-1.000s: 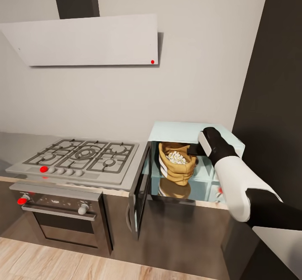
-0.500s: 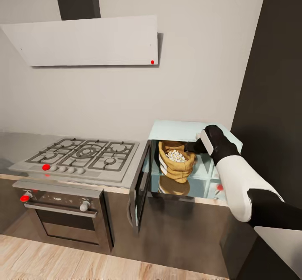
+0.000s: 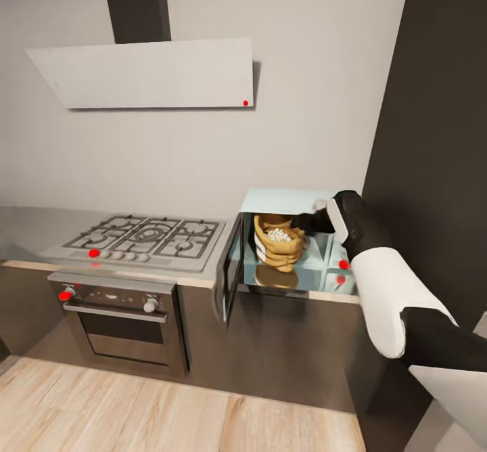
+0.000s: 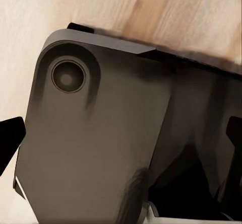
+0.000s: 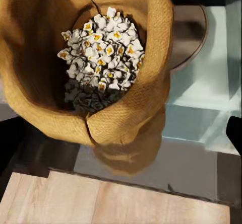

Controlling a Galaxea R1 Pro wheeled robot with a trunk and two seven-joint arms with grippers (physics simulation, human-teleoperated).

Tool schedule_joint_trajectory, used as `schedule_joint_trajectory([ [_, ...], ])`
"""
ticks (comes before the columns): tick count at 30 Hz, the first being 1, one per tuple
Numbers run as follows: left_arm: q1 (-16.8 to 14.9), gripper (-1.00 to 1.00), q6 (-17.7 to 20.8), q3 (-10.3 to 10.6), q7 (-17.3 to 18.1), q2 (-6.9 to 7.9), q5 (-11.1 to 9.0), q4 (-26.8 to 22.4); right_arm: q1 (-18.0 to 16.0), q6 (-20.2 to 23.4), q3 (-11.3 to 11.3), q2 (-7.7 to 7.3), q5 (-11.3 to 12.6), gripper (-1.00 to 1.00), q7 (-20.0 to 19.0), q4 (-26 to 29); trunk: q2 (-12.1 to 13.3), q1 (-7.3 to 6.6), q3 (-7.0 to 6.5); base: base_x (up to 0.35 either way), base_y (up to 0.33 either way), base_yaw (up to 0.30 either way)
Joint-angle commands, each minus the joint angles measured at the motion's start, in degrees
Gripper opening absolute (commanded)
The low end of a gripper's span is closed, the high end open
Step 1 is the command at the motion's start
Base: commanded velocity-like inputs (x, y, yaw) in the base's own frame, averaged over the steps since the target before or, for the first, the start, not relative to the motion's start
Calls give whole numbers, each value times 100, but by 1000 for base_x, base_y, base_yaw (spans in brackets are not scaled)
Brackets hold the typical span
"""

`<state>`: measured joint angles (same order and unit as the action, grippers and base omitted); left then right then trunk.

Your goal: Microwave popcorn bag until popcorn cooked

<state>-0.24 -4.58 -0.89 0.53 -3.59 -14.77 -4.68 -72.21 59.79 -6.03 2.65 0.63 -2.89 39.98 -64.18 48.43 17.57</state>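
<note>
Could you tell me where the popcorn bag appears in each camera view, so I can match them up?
Head view: popcorn bag stands inside the open microwave, right of centre.
Left wrist view: not in it.
Right wrist view: bag seen from above, mouth open.
Shared landmark: the white popcorn heap inside the bag.

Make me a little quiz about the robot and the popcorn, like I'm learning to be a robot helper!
1. True or false: the microwave door is open.
2. Where is the popcorn bag? A) on the gas hob B) inside the microwave C) on the floor
3. Fill in: the popcorn in the bag looks white and ____.

Key: 1 true. 2 B. 3 yellow.
</note>
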Motion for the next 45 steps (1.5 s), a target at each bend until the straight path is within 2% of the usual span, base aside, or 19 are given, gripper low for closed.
schedule_joint_trajectory([
  [1, -3, 100, -16, -7, 4, -1, -27, 2, -7, 21, -28, -4, 8, 100, -27, 105, -5, -3, 7, -306, 0, 0],
  [5, -3, 100, -16, -8, 0, -1, -30, 2, -8, 21, -23, -17, 0, 100, -30, 724, -5, -3, 7, -158, 0, 0],
  [6, -3, 100, -16, -8, 2, -1, -30, 2, 126, 21, -18, -20, -21, 100, -23, 938, -5, -3, 7, -25, 0, 0],
  [9, -3, 100, -16, -8, 0, -1, -33, 2, 773, 21, -14, -21, -80, 100, -17, 1129, -5, -3, 7, -8, 0, 0],
  [11, -3, 100, -16, -8, 3, -1, -34, 2, 1064, 21, -13, -20, -82, 100, -23, 1225, -5, -3, 7, -2, 0, 0],
  [14, -3, 100, -16, -8, 0, -1, -34, 2, 1473, -9, -12, -19, -75, 100, -33, 1308, -5, -3, 7, 0, 0, 0],
  [18, -3, 100, -16, -10, 1, -1, -34, 2, 1818, -435, -17, -23, -83, 100, -41, 1482, -5, -3, 7, 0, 0, 0],
  [20, -3, 100, -16, -10, 0, -1, -34, 2, 2058, -532, -19, -25, -87, 100, -50, 1798, -5, -3, 7, 0, 0, 0],
  [24, -3, 100, -16, -8, 0, -1, -34, 2, 3033, -633, -13, -20, -83, 100, -201, 2983, -5, -3, 7, 0, 0, 0],
  [25, -3, 100, -16, -8, 0, -1, -34, 2, 3279, -767, -11, -8, -77, 100, -219, 3202, -5, -3, 7, 0, 0, 0],
  [27, -3, 100, -16, -9, 0, -1, -34, 2, 3561, -1116, 32, 24, -62, 100, -233, 3342, -5, -3, 7, 0, 0, 0],
  [32, -3, 100, -16, -15, 0, -1, -34, 2, 3904, -1833, 71, 95, -55, 100, -227, 3369, -5, -3, 7, 0, 0, 0],
  [35, -3, 100, -16, -15, -3, -1, -34, 2, 4074, -2394, 107, 225, -54, 100, -233, 3341, -5, -3, 7, 0, 0, 0],
  [36, -3, 100, -16, -15, -5, -1, -34, 2, 4096, -2558, 192, 251, -54, 100, -232, 3302, -5, -3, 7, 0, 0, 0],
  [37, -3, 100, -16, -16, -7, -1, -34, 2, 4119, -2912, 404, 273, -54, 100, -223, 3179, -5, -3, 7, 0, 0, 0],
  [39, -3, 100, -16, -14, -12, -1, -34, 2, 4129, -3520, 545, 294, -56, 100, -208, 2953, -5, -3, 7, 0, 0, 0],
  [43, -3, 100, -16, -14, -22, -1, -34, 2, 4135, -5114, 643, 319, -65, 100, -173, 2521, -5, -3, 7, 0, 0, 0],
  [45, -3, 100, -16, -12, -25, -1, -34, 2, 4135, -5512, 695, 322, -62, 100, -162, 2447, -5, -3, 7, 0, 0, 0],
])
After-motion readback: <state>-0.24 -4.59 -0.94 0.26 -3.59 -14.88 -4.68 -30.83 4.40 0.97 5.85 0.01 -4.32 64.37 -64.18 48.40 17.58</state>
